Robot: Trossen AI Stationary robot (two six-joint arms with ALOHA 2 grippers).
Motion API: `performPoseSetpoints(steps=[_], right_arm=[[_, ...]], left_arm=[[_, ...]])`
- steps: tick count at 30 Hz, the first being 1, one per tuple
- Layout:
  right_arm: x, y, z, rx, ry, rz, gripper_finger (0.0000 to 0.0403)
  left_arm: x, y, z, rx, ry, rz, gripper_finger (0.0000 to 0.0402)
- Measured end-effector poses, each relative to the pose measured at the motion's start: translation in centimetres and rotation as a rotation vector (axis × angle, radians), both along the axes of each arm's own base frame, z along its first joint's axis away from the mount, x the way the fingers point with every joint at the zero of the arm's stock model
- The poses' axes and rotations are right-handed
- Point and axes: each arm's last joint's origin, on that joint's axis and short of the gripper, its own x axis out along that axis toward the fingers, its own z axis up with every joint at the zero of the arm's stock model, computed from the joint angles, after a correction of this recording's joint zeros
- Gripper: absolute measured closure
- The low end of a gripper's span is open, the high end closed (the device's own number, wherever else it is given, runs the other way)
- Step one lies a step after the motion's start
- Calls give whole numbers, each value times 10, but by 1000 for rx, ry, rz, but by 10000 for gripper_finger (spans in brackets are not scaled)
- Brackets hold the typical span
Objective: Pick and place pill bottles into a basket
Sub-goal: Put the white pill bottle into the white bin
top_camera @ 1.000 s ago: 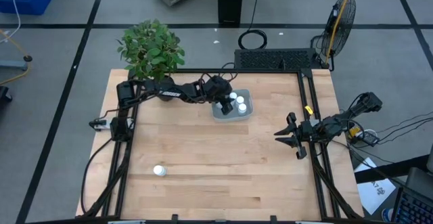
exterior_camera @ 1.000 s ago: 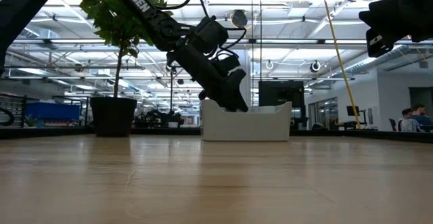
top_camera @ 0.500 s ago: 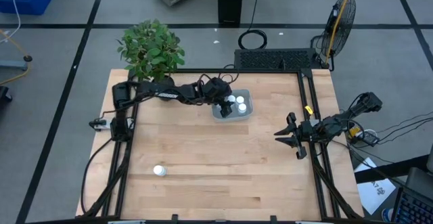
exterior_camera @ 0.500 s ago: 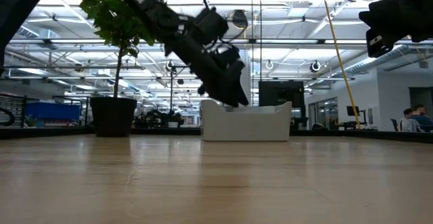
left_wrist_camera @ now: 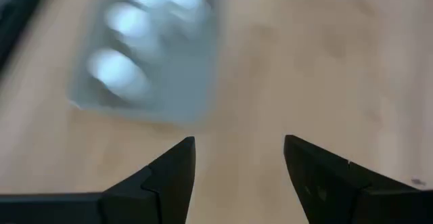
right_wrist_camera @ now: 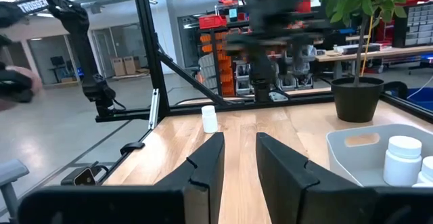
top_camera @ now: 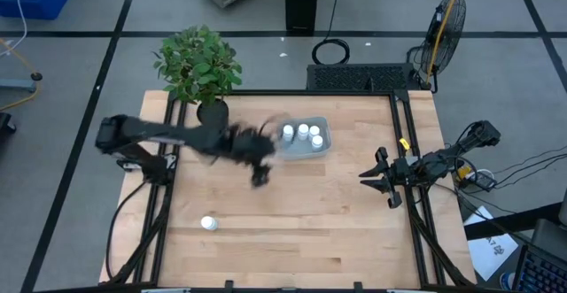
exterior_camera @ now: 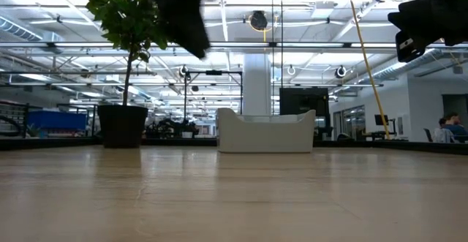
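The basket (top_camera: 306, 139), a pale blue-grey tray, stands at the table's far middle with several white pill bottles (top_camera: 303, 131) upright in it. It also shows in the low view (exterior_camera: 267, 131). One more pill bottle (top_camera: 208, 223) stands on the table at the near left; it also shows in the right wrist view (right_wrist_camera: 209, 118). My left gripper (top_camera: 260, 174) is blurred, open and empty, above the table to the near left of the basket. In the left wrist view the left gripper (left_wrist_camera: 239, 163) has the basket (left_wrist_camera: 149, 68) ahead of it. My right gripper (top_camera: 376, 187) is mostly shut and empty at the right edge.
A dark pot with a green plant (top_camera: 198, 67) stands at the table's far left corner, left of the basket. A dark frame (top_camera: 407, 151) runs along the table's edges. Bare wood lies between the basket and the lone bottle.
My left gripper has come up out of the basket and swung fast toward the table's near left, away from the basket; it holds nothing now. A bottle now shows in the basket's left part, where the gripper stood.
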Motion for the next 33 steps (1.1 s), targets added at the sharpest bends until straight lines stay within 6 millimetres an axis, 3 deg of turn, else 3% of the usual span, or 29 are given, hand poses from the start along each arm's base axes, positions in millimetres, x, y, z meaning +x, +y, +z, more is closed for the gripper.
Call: performPoseSetpoints(steps=[9,12,15,20,26,33], right_arm=[[0,0,0,1,-2,0,325],[0,0,0,0,0,0,324],[0,0,0,0,-1,0,323],[0,0,0,1,-2,0,325],[0,0,0,0,0,0,324],[0,0,0,0,0,0,323]], left_arm=[[-74,-157,18,-42,2,-175,169],[-107,-193,15,-11,-9,-145,169],[-132,-214,5,-17,7,-54,164],[-160,-236,-12,20,24,24,122],[-166,-237,-24,14,133,111,66],[-174,-226,-37,65,244,162,76]])
